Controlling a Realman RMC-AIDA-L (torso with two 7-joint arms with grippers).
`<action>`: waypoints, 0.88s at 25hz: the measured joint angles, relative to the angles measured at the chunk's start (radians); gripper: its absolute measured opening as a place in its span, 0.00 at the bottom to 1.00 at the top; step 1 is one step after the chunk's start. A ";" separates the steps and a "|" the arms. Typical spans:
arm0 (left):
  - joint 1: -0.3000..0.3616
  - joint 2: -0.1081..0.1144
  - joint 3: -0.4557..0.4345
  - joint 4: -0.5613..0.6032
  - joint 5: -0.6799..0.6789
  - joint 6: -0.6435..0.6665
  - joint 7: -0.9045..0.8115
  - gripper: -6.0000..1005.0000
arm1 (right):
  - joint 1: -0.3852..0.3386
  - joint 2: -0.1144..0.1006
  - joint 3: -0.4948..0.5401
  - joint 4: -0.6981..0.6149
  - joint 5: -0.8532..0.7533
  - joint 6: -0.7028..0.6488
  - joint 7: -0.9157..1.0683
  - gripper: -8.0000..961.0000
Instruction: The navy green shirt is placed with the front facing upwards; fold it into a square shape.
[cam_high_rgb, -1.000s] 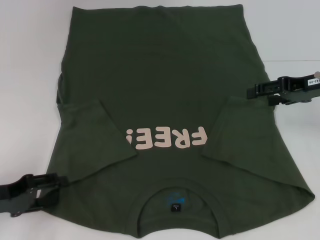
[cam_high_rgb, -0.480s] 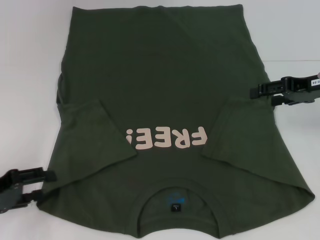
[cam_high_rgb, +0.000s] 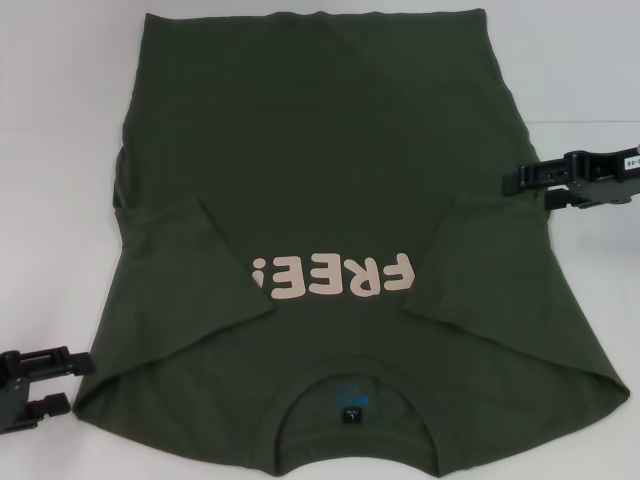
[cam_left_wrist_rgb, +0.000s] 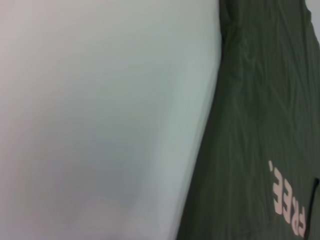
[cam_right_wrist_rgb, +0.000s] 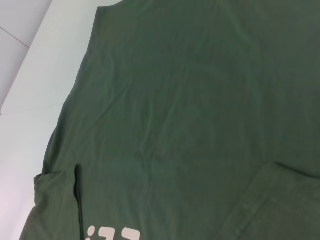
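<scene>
The navy green shirt (cam_high_rgb: 330, 250) lies flat on the white bench (cam_high_rgb: 60, 150), collar nearest, hem farthest, both sleeves folded in. The left gripper (cam_high_rgb: 75, 380), fingers apart, sits just off its near-left shoulder edge. The right gripper (cam_high_rgb: 515, 185), fingers apart, hovers over its right side farther along.

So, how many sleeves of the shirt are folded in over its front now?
2. Both lie on the front of the navy green shirt: the sleeve on the robot's left beside the "FREE!" lettering, and the sleeve on the robot's right on its other side.
</scene>
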 joint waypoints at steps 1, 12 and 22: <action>0.000 0.000 0.000 0.000 0.004 -0.004 -0.002 0.72 | 0.000 0.000 0.000 0.000 0.000 0.000 0.000 0.95; -0.003 -0.003 0.010 -0.015 0.011 -0.037 -0.018 0.72 | -0.001 -0.002 0.001 0.000 0.000 -0.001 0.000 0.95; -0.013 -0.004 0.021 -0.038 0.015 -0.054 -0.020 0.72 | -0.003 -0.002 0.002 -0.002 0.000 -0.002 0.000 0.95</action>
